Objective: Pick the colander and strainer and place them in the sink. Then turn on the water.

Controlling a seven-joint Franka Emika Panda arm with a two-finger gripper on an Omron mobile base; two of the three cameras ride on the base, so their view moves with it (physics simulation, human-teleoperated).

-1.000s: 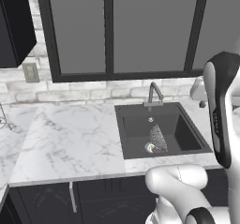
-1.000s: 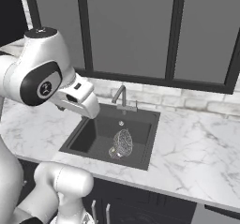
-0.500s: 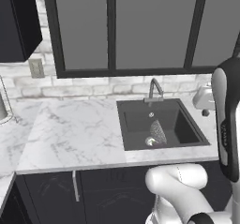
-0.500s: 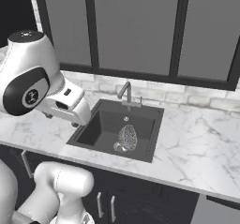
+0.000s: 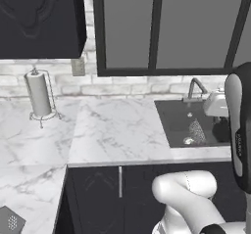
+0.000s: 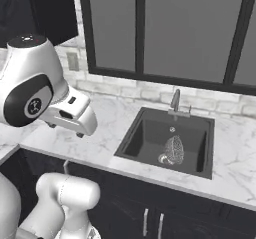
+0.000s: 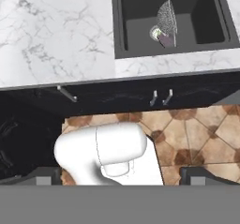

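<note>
The strainer [image 6: 174,149], a speckled mesh bowl, lies tilted inside the dark sink [image 6: 200,155] beside the round drain; it also appears in the left base view [image 5: 197,130] and the hand view [image 7: 166,18]. The gooseneck faucet [image 6: 176,100] stands at the sink's rear edge, and no water is in view at its spout. The colander [image 5: 11,222], dark grey with holes, sits on the counter at the near left, cut by the frame edge. My gripper [image 6: 65,130] hangs open and empty over the floor in front of the counter, left of the sink. Its fingertips [image 7: 41,176] stand wide apart.
A paper towel holder [image 5: 39,95] stands at the back of the marble counter [image 5: 117,130]. A wall outlet [image 5: 77,66] sits on the brick backsplash. Dark cabinets with bar handles [image 7: 160,97] run below, over a brown tiled floor [image 7: 197,134].
Both base views have shifted: the camera moved left, so the sink now sits further right. The strainer stays in the sink. The gripper stays open.
</note>
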